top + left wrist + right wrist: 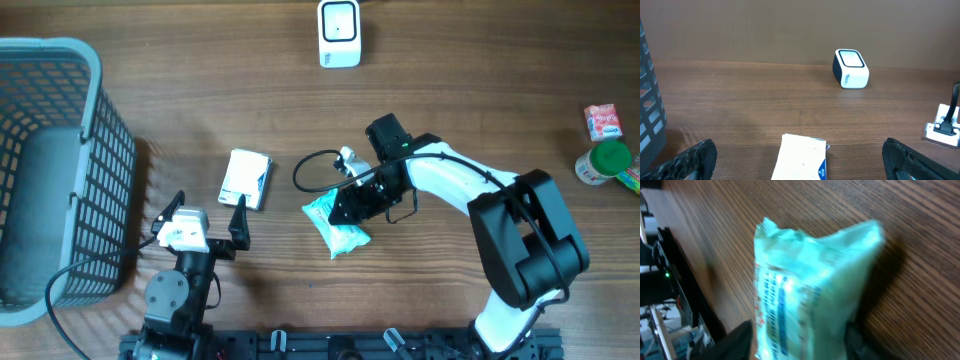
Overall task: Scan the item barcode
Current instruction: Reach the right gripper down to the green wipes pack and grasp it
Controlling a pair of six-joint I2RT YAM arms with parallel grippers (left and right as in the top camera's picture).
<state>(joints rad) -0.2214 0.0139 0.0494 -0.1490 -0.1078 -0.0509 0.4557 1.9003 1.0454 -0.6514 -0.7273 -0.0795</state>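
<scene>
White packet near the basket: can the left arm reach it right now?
Likely yes. The white packet lies just ahead of the left gripper, whose jaws stand wide open, with nothing between them.

Glossy plastic pkt (810, 295), matt wood tbl (480, 90)

A mock shop checkout, set up as a robotics test bench, is suggested. A white barcode scanner (339, 33) is stood on a wood-grain worktop (200, 90), a grey mesh shopping basket (60, 170) is placed at one side, small retail packets (246, 178) are scattered about, and two robot arms (520, 240) are mounted along the near edge.
</scene>
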